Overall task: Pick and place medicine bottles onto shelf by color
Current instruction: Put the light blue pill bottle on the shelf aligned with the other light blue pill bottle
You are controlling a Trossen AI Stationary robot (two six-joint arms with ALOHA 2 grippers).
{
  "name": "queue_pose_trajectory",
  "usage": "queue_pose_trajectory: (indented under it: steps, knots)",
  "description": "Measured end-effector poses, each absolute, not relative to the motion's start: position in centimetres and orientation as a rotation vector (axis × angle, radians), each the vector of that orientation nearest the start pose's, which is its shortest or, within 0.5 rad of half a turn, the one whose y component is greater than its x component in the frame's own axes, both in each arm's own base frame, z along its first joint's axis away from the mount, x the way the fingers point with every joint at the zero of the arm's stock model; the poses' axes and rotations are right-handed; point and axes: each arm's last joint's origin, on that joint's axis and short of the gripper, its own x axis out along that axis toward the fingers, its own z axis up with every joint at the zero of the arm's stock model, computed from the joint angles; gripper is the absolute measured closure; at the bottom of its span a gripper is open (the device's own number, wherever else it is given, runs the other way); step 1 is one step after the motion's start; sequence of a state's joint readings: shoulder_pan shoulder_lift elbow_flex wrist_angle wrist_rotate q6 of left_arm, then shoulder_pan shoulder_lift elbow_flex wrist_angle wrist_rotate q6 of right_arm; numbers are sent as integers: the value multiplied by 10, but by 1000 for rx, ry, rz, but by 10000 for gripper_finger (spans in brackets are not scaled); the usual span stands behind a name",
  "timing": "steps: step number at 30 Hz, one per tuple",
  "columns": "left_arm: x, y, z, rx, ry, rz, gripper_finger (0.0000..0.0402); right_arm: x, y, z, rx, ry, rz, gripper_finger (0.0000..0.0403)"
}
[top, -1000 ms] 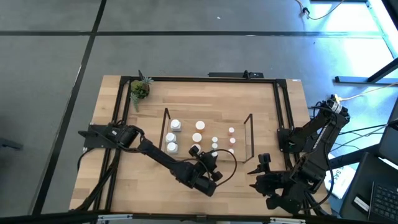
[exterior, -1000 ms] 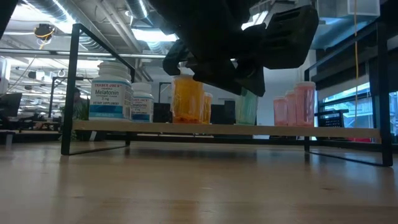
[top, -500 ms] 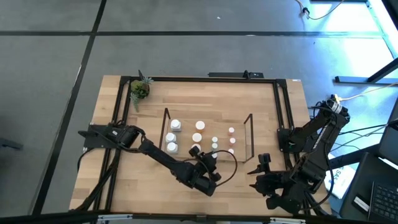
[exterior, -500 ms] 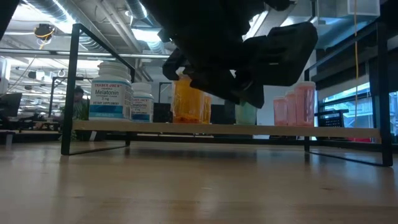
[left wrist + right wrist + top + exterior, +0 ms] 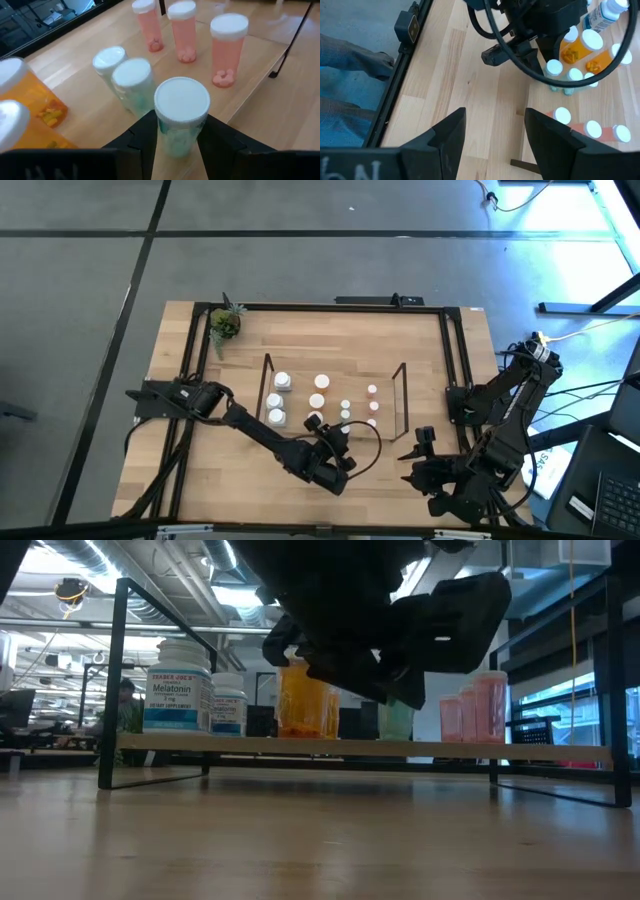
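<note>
The shelf [image 5: 300, 405] stands mid-table and carries the medicine bottles in groups. From the table's left to its right these are white [image 5: 178, 688], orange [image 5: 300, 700], teal [image 5: 132, 82] and pink [image 5: 227, 47]. My left gripper [image 5: 177, 117] reaches in at the shelf's near edge, opening around a teal bottle [image 5: 181, 117] with a white cap. That bottle stands just in front of the two other teal ones. My right gripper [image 5: 422, 442] hangs open above the table, off the shelf's near right corner, with nothing between its fingers. My left gripper has the teal bottle's body [image 5: 177, 142], just under the cap, between its two fingers, one on each side. The fingers come slanting down from the table's near side. The bottle stands upright, and its foot [image 5: 397, 735] seems to rest on the shelf board.
A small potted plant [image 5: 225, 325] sits at the far left corner. A black frame [image 5: 445, 350] edges the table. The shelf's wire end frames [image 5: 400, 395] rise at both ends. Bare wood lies in front of the shelf [image 5: 320, 830].
</note>
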State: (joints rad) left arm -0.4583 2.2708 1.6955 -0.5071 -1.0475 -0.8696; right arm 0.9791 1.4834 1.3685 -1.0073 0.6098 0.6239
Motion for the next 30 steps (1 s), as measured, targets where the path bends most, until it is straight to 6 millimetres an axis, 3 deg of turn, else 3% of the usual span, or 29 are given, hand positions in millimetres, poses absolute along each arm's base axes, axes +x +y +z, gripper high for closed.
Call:
queue_pose_trajectory:
  steps: [13,30]
  knots:
    - [437,-169,152,-200,551,762,279,174,229,316,-218,831,69,199]
    - [438,-168,152,-201,551,766,279,174,229,316,-219,831,71,199]
